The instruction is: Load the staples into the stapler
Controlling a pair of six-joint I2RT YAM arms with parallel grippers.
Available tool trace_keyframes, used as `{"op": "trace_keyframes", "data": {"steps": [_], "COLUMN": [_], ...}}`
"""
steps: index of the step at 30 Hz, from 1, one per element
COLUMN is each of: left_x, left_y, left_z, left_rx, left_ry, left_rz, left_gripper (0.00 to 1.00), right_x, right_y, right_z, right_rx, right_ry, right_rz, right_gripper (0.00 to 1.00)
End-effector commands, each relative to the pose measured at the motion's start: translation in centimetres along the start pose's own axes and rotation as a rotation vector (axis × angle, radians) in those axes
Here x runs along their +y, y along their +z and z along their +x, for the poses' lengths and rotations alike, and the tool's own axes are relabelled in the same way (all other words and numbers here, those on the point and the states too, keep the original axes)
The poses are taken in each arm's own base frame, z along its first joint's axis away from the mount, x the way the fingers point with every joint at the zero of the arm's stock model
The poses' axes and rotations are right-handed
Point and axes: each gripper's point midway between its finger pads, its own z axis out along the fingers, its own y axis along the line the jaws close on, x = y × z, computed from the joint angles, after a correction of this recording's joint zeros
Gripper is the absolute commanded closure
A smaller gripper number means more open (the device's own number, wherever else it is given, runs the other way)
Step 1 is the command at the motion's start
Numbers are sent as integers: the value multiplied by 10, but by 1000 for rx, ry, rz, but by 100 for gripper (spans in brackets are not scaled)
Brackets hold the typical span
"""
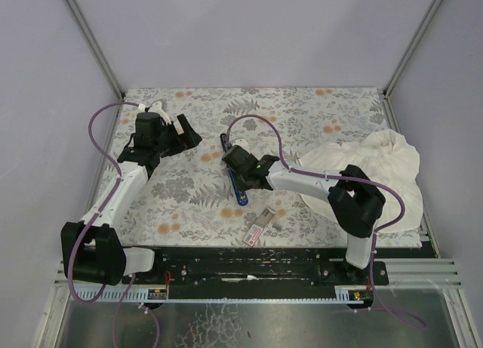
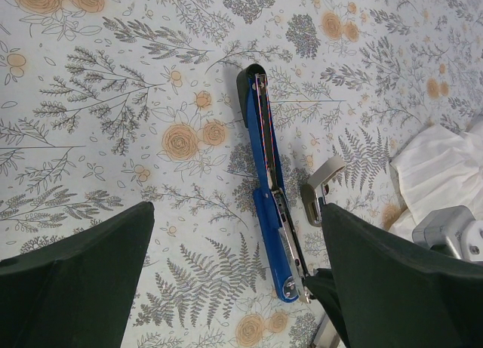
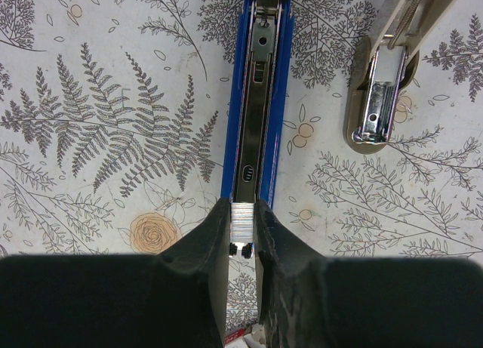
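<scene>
Blue stapler [image 3: 260, 99] lies opened flat on the floral bench [image 3: 113, 99], metal channel exposed. The right gripper [image 3: 242, 210] has its fingers narrowed on what looks like a silvery strip of staples [image 3: 243, 218] at the channel's near end. I judge loading begun: seating the strip and closing are left. The top view shows the staples box [image 1: 259, 227] beside the stapler. The left gripper [image 2: 238, 212], fingers wide and empty, hangs apart.

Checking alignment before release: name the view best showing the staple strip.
Right wrist: the staple strip is pinched in the right tool, at the open channel of the stapler. Top external hides it under the arm; left wrist shows only the stapler.
</scene>
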Motion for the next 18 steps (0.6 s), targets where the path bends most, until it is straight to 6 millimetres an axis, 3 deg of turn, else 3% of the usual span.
{"op": "trace_keyframes", "data": {"steps": [1,18], "left_x": [-2,-1], "left_y": [3,4], "left_z": [-8,-8], "left_rx": [-32,-30], "left_ry": [1,-5], "left_rz": [26,28], "left_gripper": [8,8], "right_x": [5,1], "right_y": [2,9], "right_z": [5,16], "right_rx": [9,41], "right_ry": [-16,-21], "right_rz": [-10,0], "right_gripper": [85,82]}}
